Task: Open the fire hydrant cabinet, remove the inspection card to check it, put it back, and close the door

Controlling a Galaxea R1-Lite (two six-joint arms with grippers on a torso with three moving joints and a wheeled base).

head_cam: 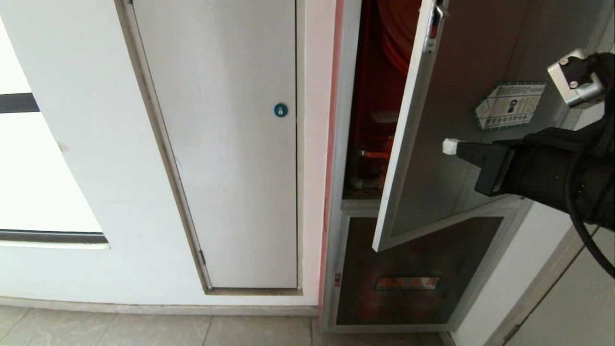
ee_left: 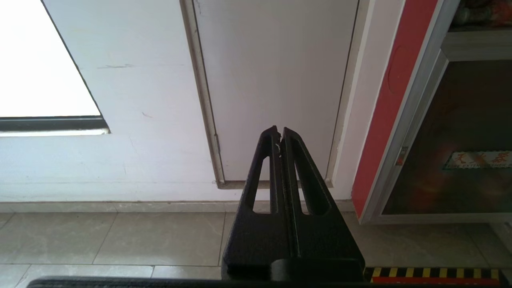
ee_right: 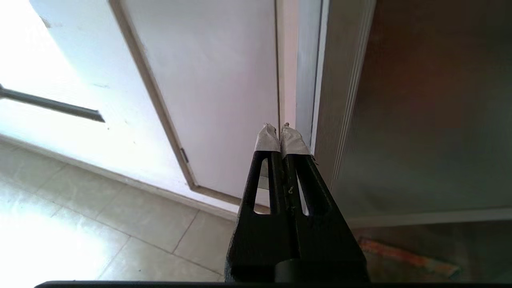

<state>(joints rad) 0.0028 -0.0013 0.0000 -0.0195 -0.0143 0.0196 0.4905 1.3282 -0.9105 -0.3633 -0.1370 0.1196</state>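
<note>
The fire hydrant cabinet (head_cam: 338,158) stands at the right, its red hose (head_cam: 389,57) showing through the gap. Its door (head_cam: 461,67), dark glass in an aluminium frame with a green-bordered sticker (head_cam: 510,105), hangs partly open, swung out toward me. My right gripper (head_cam: 450,146) is shut, holding nothing, white-taped tips in front of the glass close to the door's free edge (head_cam: 401,158). In the right wrist view the right gripper (ee_right: 280,128) sits just beside that door edge (ee_right: 320,80). My left gripper (ee_left: 280,132) is shut and parked low. The inspection card is hidden.
A plain white door (head_cam: 226,144) with a blue round lock (head_cam: 280,110) is left of the cabinet. Further left is a bright window (head_cam: 33,182). The cabinet's lower glass panel (head_cam: 418,259) stays shut. Tiled floor (head_cam: 144,329) runs along the wall.
</note>
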